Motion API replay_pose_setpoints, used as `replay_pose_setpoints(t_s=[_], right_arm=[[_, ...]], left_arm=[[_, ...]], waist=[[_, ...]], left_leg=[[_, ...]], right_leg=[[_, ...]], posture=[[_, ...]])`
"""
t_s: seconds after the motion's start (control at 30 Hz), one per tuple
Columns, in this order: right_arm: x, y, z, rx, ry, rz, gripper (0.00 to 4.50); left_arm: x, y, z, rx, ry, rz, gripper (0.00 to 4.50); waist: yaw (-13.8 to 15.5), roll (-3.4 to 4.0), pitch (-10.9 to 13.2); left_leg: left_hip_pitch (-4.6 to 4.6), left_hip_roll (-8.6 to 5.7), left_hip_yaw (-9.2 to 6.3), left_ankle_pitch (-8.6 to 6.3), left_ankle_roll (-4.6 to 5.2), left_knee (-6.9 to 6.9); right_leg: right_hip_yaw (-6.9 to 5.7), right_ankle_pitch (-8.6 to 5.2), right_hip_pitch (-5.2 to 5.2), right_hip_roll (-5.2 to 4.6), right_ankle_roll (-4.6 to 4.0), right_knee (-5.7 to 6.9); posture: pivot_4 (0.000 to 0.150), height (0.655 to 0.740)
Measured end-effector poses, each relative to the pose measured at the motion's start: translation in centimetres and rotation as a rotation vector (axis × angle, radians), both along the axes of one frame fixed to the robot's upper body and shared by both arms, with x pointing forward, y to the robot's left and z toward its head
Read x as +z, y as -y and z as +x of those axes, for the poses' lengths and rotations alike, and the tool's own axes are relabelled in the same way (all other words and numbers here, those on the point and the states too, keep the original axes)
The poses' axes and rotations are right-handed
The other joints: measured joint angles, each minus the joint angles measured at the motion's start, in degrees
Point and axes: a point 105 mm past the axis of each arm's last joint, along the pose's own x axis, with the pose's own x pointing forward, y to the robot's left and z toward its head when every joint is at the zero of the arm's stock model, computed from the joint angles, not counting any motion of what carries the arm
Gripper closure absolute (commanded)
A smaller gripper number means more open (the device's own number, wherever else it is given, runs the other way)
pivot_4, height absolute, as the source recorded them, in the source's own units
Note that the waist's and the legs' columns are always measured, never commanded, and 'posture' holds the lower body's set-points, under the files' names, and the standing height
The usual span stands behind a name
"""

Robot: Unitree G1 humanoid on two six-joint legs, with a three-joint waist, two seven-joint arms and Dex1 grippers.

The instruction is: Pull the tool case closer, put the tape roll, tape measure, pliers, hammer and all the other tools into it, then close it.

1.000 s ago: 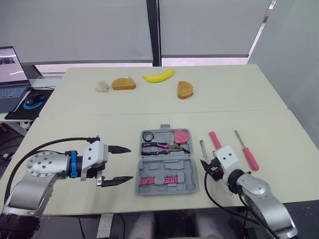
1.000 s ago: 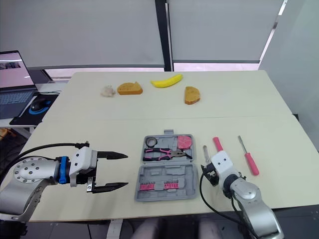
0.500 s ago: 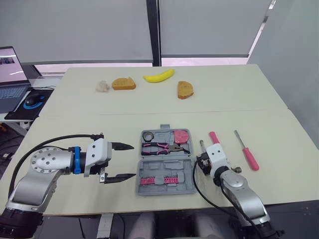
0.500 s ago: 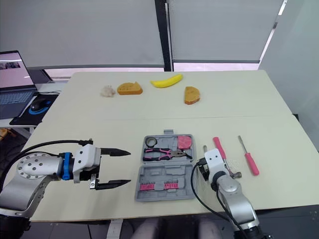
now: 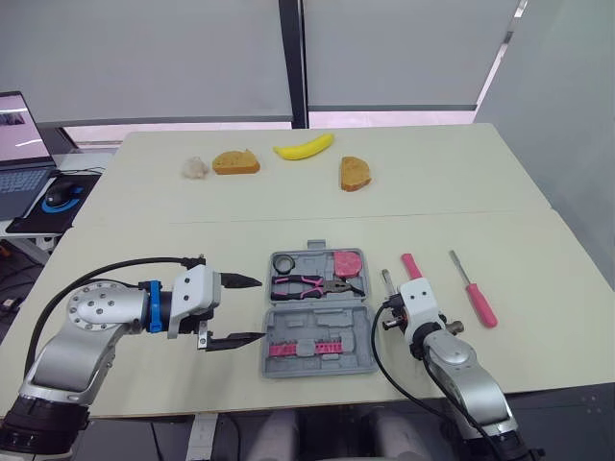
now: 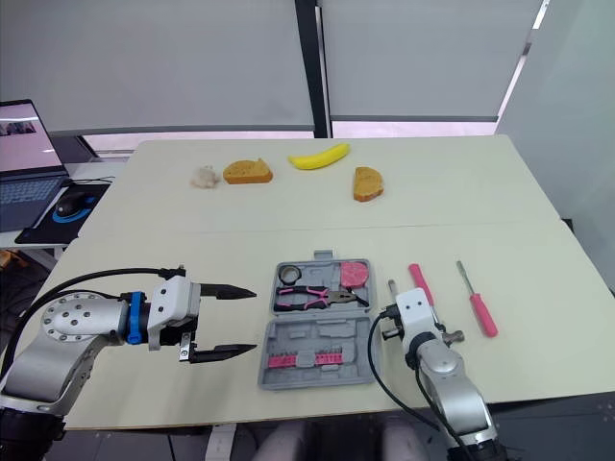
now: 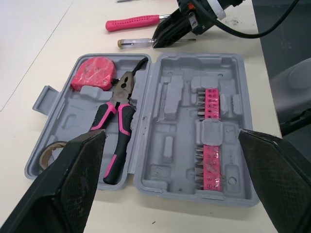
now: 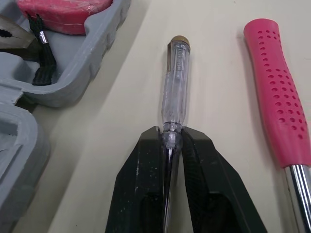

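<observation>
At lower left of the head view, the left gripper (image 5: 258, 308) hangs over the desk (image 5: 144, 221) wide open and empty, its tips just beside the left edge of the open tool case (image 5: 317, 331). The case's upper half holds the tape roll (image 5: 284, 262), pliers (image 5: 309, 284) and tape measure (image 5: 349, 262). Just right of the case, the right gripper (image 8: 169, 138) is pinched on the clear-handled screwdriver (image 8: 175, 87) at its narrow neck, low on the desk. The hammer (image 5: 411, 266) and red screwdriver (image 5: 473, 288) lie further right. With so thin a grip, the screwdriver will likely pivot or slip when lifted, or bump the hammer close beside it.
</observation>
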Motion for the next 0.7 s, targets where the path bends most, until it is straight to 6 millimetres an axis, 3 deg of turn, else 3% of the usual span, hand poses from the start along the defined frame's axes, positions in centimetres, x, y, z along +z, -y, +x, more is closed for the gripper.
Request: replay_pose_setpoints(t_s=[0.13, 0.27, 0.43, 0.57, 0.7], right_arm=[[0.2, 0.3, 0.0, 0.021, 0.005, -0.024, 4.17], [2.1, 0.6, 0.3, 0.121, 0.059, -0.112, 4.17], [5.6, -1.3, -0.1, 0.433, 0.094, -0.262, 4.17], [7.4, -2.7, -1.2, 0.755, 0.049, -0.427, 4.17], [8.3, -4.5, -2.0, 0.97, -0.017, -0.477, 4.17]], left_arm=[[-0.4, -0.4, -0.1, 0.009, -0.023, 0.001, 0.0], [-0.7, -1.1, -0.3, 0.037, -0.059, 0.016, 0.0], [-0.5, -2.2, -0.2, 0.068, -0.059, 0.035, 0.0], [-0.9, -2.8, -0.4, 0.083, -0.081, 0.051, 0.0], [-1.1, -3.5, -0.5, 0.073, -0.081, 0.092, 0.0]], waist=[[-0.1, 0.01, 0.0], [-0.2, 0.02, 0.0], [-0.3, 0.03, 0.0], [-0.3, 0.03, 0.0], [-0.3, 0.03, 0.0]], left_leg=[[0.0, 0.0, 0.03, 0.0, 0.0, 0.0], [-0.01, 0.01, 0.0, 0.0, 0.0, 0.0], [-0.01, 0.02, -0.02, 0.0, 0.01, 0.03], [-0.04, 0.03, -0.04, 0.0, 0.02, 0.08], [-0.06, 0.03, -0.05, 0.0, 0.02, 0.07]], right_leg=[[0.03, 0.0, -0.01, 0.0, 0.0, 0.01], [-0.01, 0.0, -0.02, 0.01, 0.0, 0.02], [-0.04, 0.0, 0.0, 0.03, 0.01, 0.04], [-0.07, -0.01, 0.01, 0.03, 0.01, -0.02], [-0.08, 0.0, 0.01, 0.02, 0.0, -0.03]], posture=[[0.15, 0.74], [0.15, 0.74], [0.15, 0.74], [0.15, 0.74], [0.15, 0.74]])
